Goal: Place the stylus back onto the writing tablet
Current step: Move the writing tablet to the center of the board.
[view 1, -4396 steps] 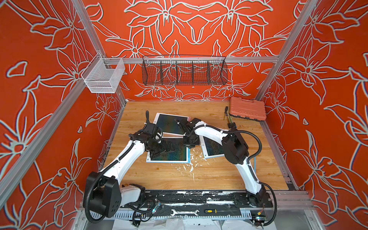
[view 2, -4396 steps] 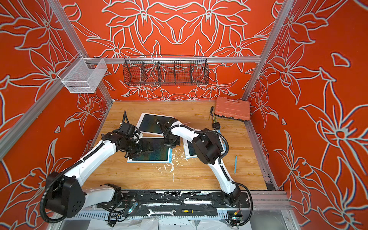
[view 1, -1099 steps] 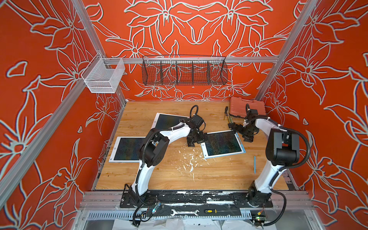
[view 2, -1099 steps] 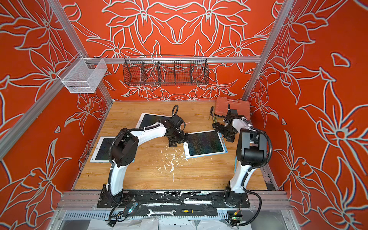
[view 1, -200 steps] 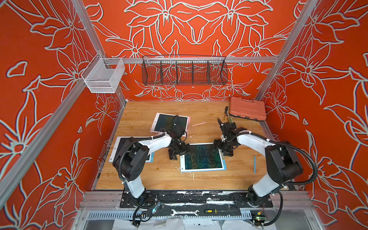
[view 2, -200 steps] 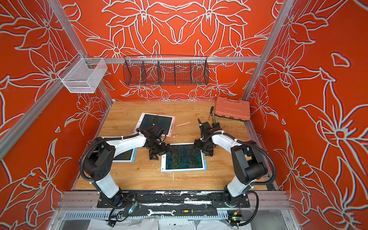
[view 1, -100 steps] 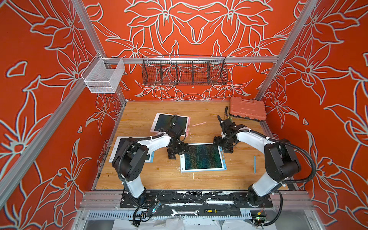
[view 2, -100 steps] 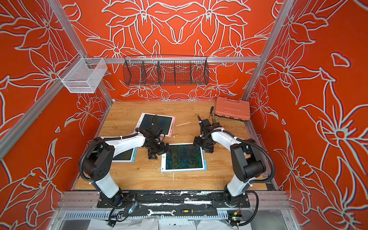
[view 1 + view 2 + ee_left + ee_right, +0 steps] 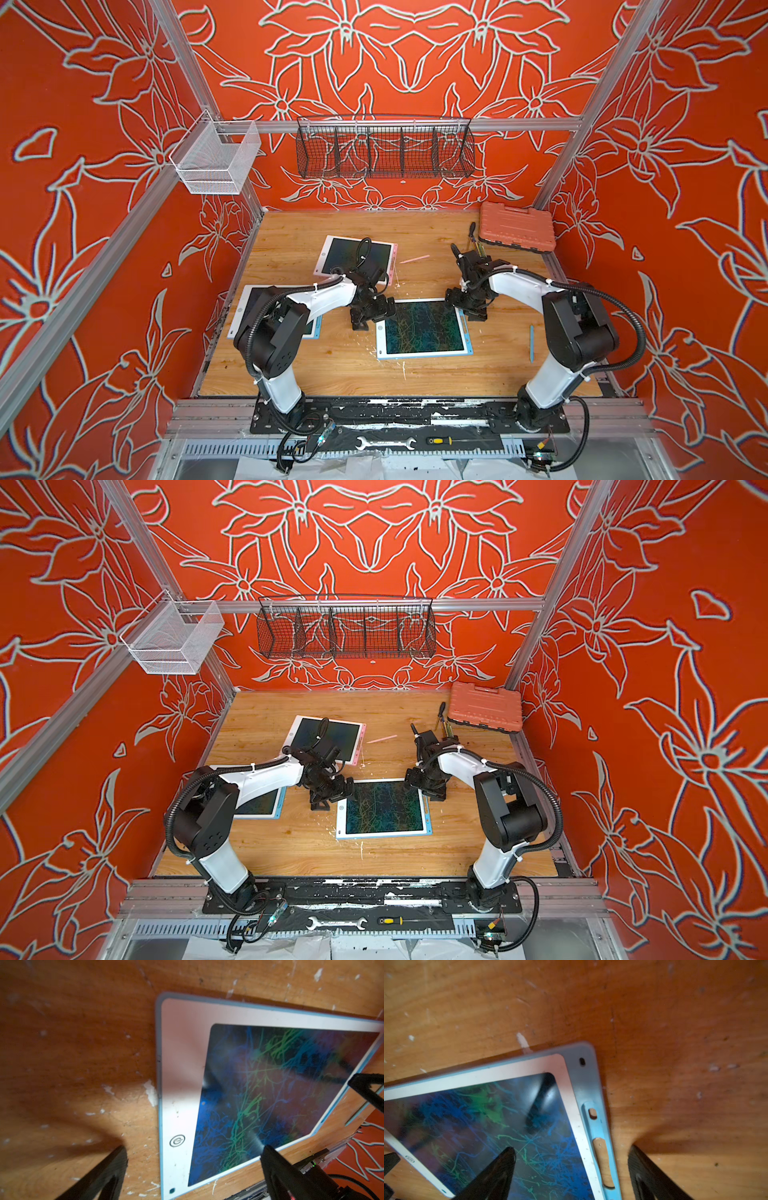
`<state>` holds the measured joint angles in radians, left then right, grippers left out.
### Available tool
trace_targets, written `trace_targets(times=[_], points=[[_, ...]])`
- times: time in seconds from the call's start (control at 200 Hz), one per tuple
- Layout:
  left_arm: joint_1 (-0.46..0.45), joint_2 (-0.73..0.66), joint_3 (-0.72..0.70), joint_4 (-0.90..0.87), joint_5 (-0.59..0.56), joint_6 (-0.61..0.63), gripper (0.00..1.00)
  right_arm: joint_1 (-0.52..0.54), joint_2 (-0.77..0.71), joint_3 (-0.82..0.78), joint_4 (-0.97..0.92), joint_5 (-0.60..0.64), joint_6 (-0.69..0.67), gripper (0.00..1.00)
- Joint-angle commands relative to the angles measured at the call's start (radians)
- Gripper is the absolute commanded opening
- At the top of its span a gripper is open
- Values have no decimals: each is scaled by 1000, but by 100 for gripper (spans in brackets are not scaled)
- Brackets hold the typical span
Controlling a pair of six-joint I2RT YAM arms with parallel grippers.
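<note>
Top views: three writing tablets on the bench (image 9: 415, 232). These are the centre writing tablet (image 9: 424, 328), blue-edged and mid-bench, a pink-edged tablet (image 9: 340, 257) toward the far edge, and a second blue-edged tablet (image 9: 245, 309) at the left edge, partly under the left arm. Two styluses. The blue stylus (image 9: 531, 343) lies loose on the wood close to the right edge, long axis parallel to that edge, well apart from the centre writing tablet. The pink stylus (image 9: 381, 739) lies just beside the pink-edged tablet. The right gripper (image 9: 467, 305) sits at the centre tablet's far right corner and the left gripper (image 9: 365, 316) at its far left corner. From the right gripper the blue stylus lies toward the right edge and the front. Judgement: the right arm is nearer and the blue stylus matches this tablet. Left wrist: left gripper wide open and empty, jaws either side of the tablet's button-side edge. Right wrist: right gripper wide open and empty, jaws either side of the tablet's stylus slot (image 9: 600, 1147), which holds nothing. No stylus shows in this view.
</note>
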<state>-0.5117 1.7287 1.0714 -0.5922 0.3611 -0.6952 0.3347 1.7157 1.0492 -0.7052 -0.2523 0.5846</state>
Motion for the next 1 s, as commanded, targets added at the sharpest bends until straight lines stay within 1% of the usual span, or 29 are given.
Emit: trace_targets(times=[0.0, 0.215, 0.605, 0.821, 0.996], points=[[-2, 12, 20, -3, 10, 12, 98, -2, 7, 11, -9, -12, -7, 86], [-4, 26, 28, -2, 15, 20, 98, 9, 18, 7, 3, -45, 1, 86], [-4, 36, 32, 6, 12, 14, 98, 27, 27, 15, -4, -53, 11, 85], [-1, 34, 33, -7, -4, 12, 98, 27, 21, 35, -30, -27, 17, 86], [6, 47, 69, -87, -47, 33, 98, 23, -5, 86, -94, 54, 13, 86]])
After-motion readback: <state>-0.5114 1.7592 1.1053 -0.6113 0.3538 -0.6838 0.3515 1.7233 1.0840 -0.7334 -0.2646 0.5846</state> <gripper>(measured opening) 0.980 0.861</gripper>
